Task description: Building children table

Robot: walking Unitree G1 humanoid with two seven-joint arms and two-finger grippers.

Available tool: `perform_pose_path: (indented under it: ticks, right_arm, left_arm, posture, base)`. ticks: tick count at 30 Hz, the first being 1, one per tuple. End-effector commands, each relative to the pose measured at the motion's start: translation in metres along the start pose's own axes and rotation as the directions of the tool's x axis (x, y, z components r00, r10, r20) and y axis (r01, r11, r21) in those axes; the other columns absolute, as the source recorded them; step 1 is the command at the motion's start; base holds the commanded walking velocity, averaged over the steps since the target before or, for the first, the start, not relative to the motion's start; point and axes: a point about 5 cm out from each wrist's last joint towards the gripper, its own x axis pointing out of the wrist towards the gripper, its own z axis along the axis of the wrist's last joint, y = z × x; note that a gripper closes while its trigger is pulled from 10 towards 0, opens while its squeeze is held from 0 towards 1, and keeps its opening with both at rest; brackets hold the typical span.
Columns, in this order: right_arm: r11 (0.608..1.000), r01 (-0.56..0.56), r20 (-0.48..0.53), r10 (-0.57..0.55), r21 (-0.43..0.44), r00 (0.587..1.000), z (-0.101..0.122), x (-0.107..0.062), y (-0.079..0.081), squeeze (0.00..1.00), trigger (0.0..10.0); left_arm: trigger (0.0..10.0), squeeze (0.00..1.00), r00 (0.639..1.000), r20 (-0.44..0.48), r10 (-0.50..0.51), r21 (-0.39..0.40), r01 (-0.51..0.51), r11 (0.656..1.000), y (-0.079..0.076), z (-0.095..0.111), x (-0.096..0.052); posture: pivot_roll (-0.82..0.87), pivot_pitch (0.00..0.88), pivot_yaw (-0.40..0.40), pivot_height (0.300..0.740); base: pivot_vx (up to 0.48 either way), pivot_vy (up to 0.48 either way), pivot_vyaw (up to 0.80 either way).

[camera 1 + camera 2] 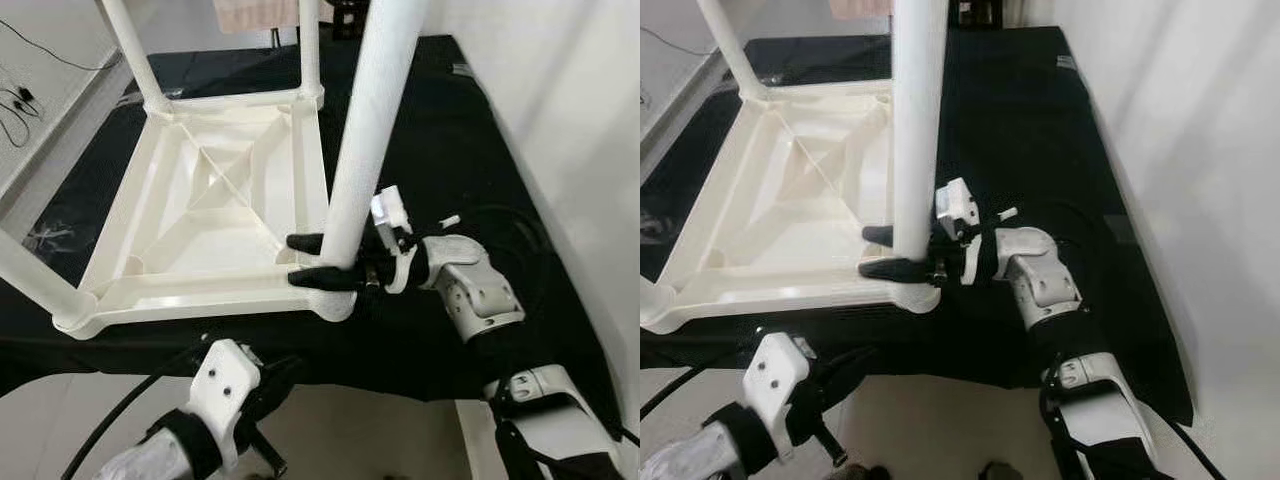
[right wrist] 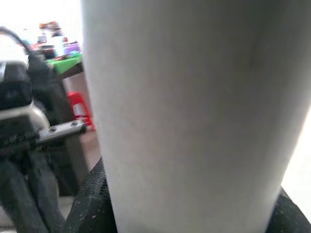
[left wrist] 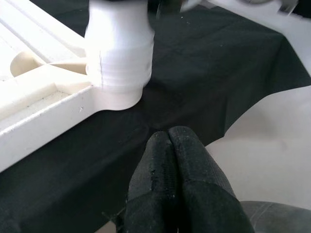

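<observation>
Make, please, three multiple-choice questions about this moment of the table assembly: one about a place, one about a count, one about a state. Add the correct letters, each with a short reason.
1. Where is the right end effector?
A. Around the nearest leg, just above its corner socket
B. Flat on the black cloth
C. Inside the upturned tabletop

2. How many legs stand in the tabletop's corners?
A. One
B. Two
C. Four

3. In what state are the left end effector's fingers?
A. Spread wide
B. Pressed together, empty
C. Closed on a leg

Answers:
1. A: the right end effector has one black finger on each side of the nearest leg, low on it.
2. C: the tabletop lies upside down on the black cloth, with a white leg rising from each of its four corners.
3. B: in the left wrist view the left end effector shows its fingers touching, with nothing between them, short of the table corner.
</observation>
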Motion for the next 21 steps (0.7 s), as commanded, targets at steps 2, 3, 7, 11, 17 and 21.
perform_pose_path:
  ticks: [2, 3, 7, 11, 17, 21]
  right_arm:
    - [0.998, -0.061, -0.018, 0.06, -0.033, 0.998, 0.002, 0.014, -0.001, 0.0, 10.0]
    - [0.997, -0.072, -0.024, 0.071, -0.04, 0.997, 0.002, 0.019, -0.002, 0.0, 10.0]
    - [0.996, -0.075, -0.031, 0.073, -0.052, 0.997, 0.003, 0.025, -0.005, 0.0, 10.0]
    - [0.996, -0.058, -0.016, 0.057, -0.065, 0.998, 0.009, 0.027, -0.011, 0.0, 10.0]
    - [0.996, -0.04, -0.002, 0.04, -0.075, 0.999, 0.016, 0.023, -0.017, 0.0, 10.0]
    - [0.997, -0.033, 0.017, 0.034, -0.077, 0.999, 0.022, 0.014, -0.021, 0.0, 10.0]
  left_arm:
    - [10.0, 0.0, 1.0, 0.009, 0.007, -0.017, -0.007, 1.0, -0.003, 0.002, -0.002]
    - [10.0, 0.0, 1.0, 0.019, 0.009, -0.02, -0.009, 1.0, -0.003, 0.004, -0.002]
    - [10.0, 0.0, 0.999, 0.038, 0.035, 0.003, -0.036, 0.999, -0.002, 0.007, -0.001]
    - [10.0, 0.0, 0.995, -0.003, 0.096, -0.02, -0.096, 0.995, 0.001, 0.004, -0.001]
    - [10.0, 0.0, 0.995, 0.025, 0.1, -0.001, -0.1, 0.995, -0.001, 0.007, -0.003]
    - [10.0, 0.0, 0.995, 0.024, 0.098, 0.003, -0.098, 0.995, -0.001, 0.007, -0.002]
  posture:
    - [0.07, 0.281, 0.007, 0.74]
    - [0.07, 0.285, 0.003, 0.74]
    - [0.07, 0.294, -0.004, 0.74]
    - [0.08, 0.302, -0.013, 0.74]
    - [0.08, 0.303, -0.015, 0.74]
    - [0.09, 0.301, -0.015, 0.74]
  base:
    - [0.0, 0.0, 0.0]
    - [0.0, 0.0, 0.0]
    - [0.0, 0.0, 0.0]
    - [0.0, 0.466, 0.0]
    - [0.0, 0.16, 0.0]
    - [0.0, 0.0, 0.0]
